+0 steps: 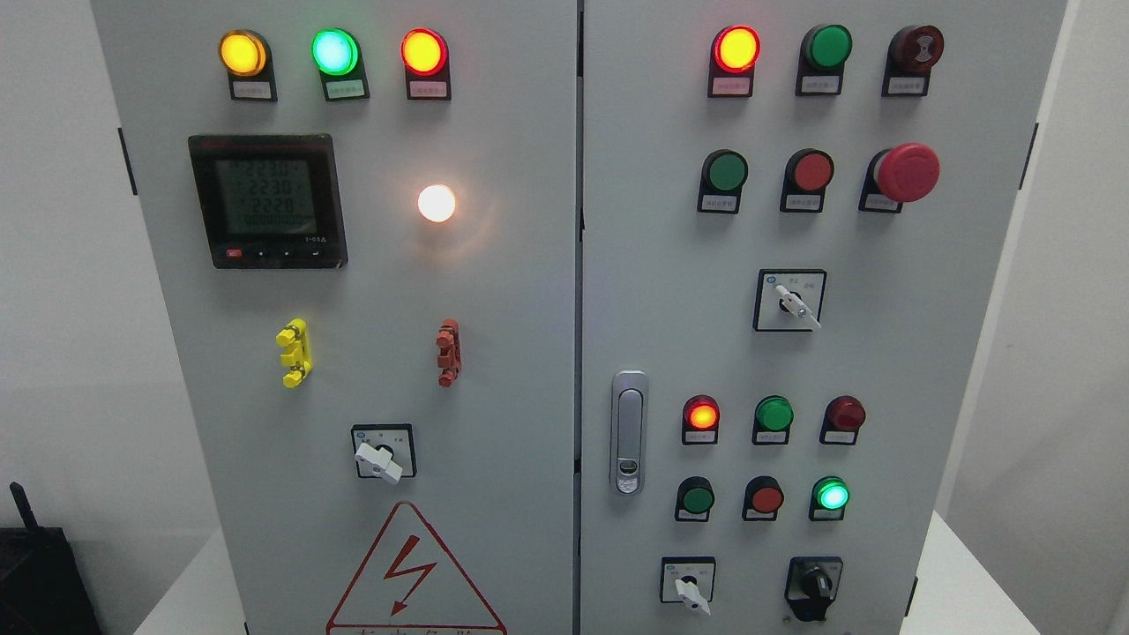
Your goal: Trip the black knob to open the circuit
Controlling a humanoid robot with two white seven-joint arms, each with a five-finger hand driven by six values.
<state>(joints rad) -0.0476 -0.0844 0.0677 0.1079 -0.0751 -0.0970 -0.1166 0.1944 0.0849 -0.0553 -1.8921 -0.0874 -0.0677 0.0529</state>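
Note:
The black knob (814, 585) sits at the lower right of the grey control cabinet's right door (926, 353), on a black plate, its handle pointing down and a little left. To its left is a white rotary switch (691, 588) on a similar plate. Neither of my hands nor any arm shows in the head view.
Lit lamps, coloured push buttons and a red mushroom stop button (908, 172) fill the right door. A silver door handle (628, 432) stands near the seam. The left door carries a meter (266, 200), yellow and red terminals, a white switch (379, 459) and a warning triangle.

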